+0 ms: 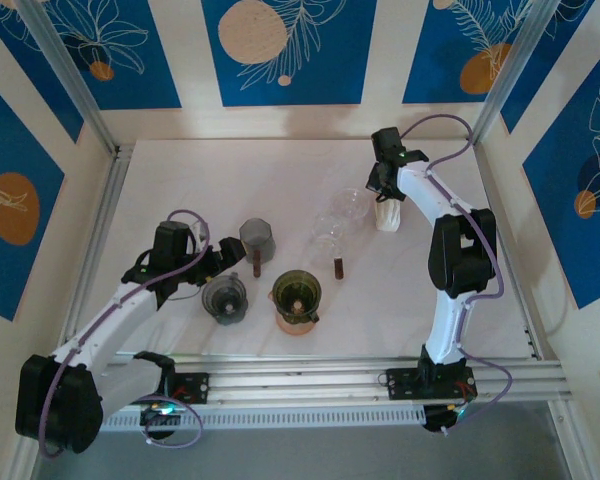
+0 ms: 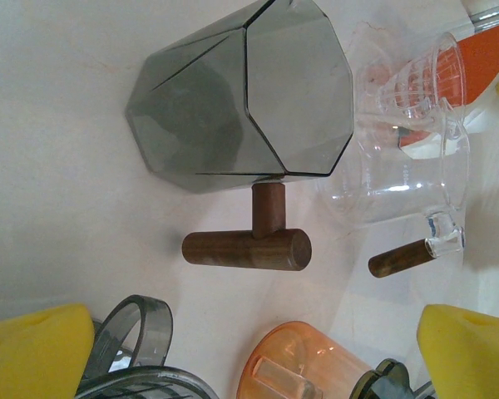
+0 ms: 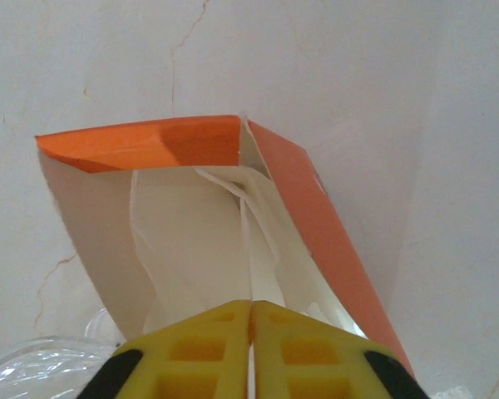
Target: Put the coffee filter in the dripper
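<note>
A white counter [image 1: 180,200] is lying inside a booth of blue-patterned walls, with two arms reaching over it from the near edge. The left arm [image 1: 120,310] is stretching toward the middle of the counter, and the right arm [image 1: 450,250] is bending up to the far right. There the right jaws are pointing into an orange-and-white box [image 1: 388,217] that is standing near the back wall. From the right wrist, the box [image 3: 299,191] is gaping open toward the camera. The white coffee filter [image 3: 195,241] is still sitting inside it, not yet in any dripper. Its crumpled fold is running down into the seam between the two yellow fingers [image 3: 216,349]. The right jaws are clenched tight on that paper edge. The left jaws are standing fully released, one yellow finger [image 2: 33,353] showing at each lower corner of the left wrist view, and they are grasping nothing. Just ahead of them a grey dripper [image 2: 241,91] with flat facets is standing upright, its wooden handle [image 2: 248,249] pointing back toward the camera. To its right a clear dripper [image 2: 399,174] is also standing upright, with a smaller wooden peg [image 2: 402,258] at its edge. From above, the grey dripper [image 1: 257,238] and the clear dripper [image 1: 332,228] are standing apart near the middle, only the grey one well away from the box. Nearer the arms, a dark cone on an orange base [image 1: 297,298] is standing upright. Beside it, a round grey holder [image 1: 225,298] is sitting next to the left jaws.
</note>
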